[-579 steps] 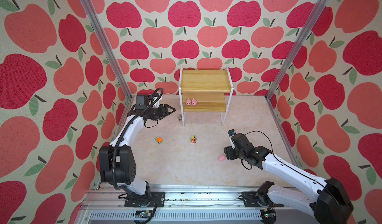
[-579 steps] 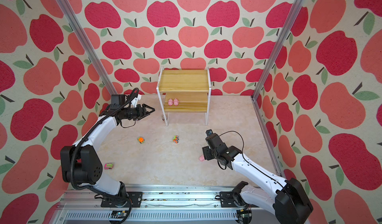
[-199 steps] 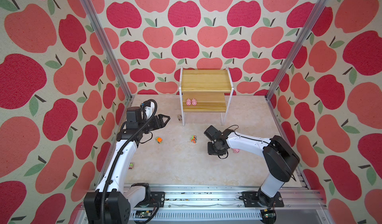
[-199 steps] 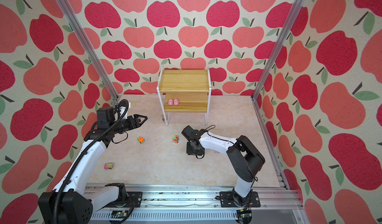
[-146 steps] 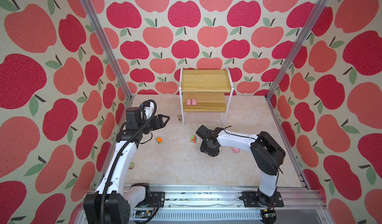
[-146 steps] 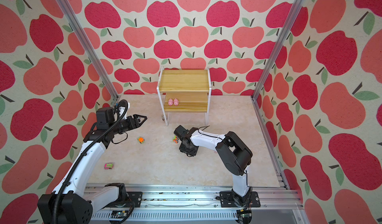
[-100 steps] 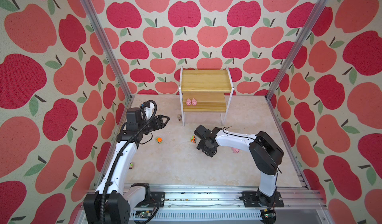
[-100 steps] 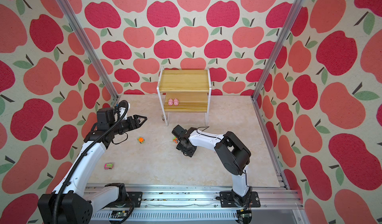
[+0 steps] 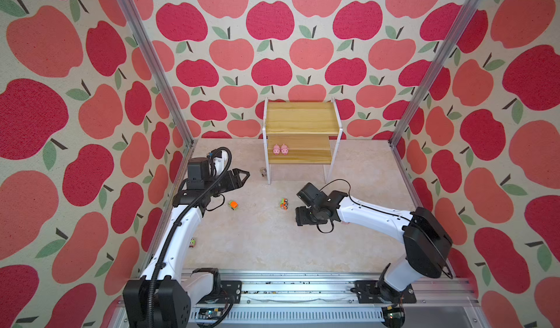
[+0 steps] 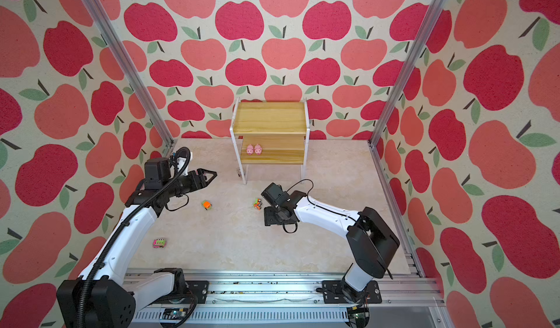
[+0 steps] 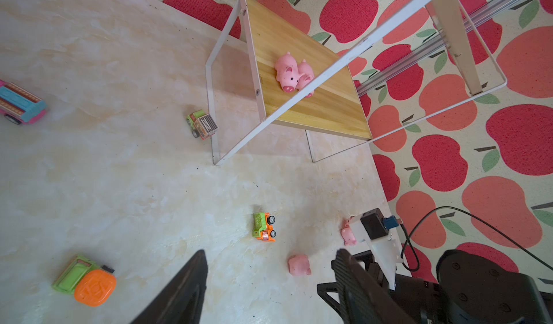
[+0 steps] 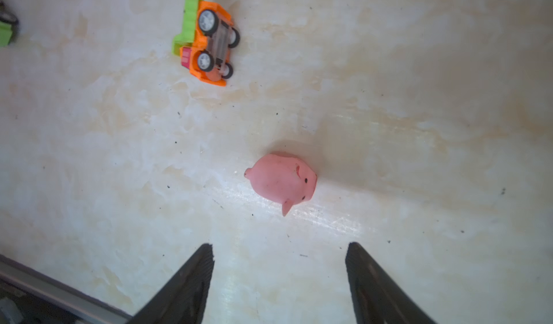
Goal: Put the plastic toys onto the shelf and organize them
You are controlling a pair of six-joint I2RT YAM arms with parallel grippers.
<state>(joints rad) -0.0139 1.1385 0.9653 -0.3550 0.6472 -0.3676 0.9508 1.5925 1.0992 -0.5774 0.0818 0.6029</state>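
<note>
Since a few seconds ago the right arm has swung in from the front right of the table (image 9: 257, 244) toward the middle and spread its jaws, while the left arm has drawn back from the shelf (image 9: 309, 155). The right end effector (image 12: 281, 247) is released and empty, pointing down at a loose pink pig (image 12: 281, 180) that lies on the table just ahead of the fingertips. A green and orange truck (image 12: 206, 41) lies nearby with its wheels showing.

The step in hand looks like picking up this pig. To do it well, the jaws should move forward until the pig sits between them, drop close to the table, and close gently across its rounded body so it does not slip out.

The right arm reaches out low, wrist bent downward. The left end effector (image 11: 269, 252) hovers released, holding nothing, aimed toward the shelf, where two pigs (image 9: 280, 149) stand side by side on the lower board.
</note>
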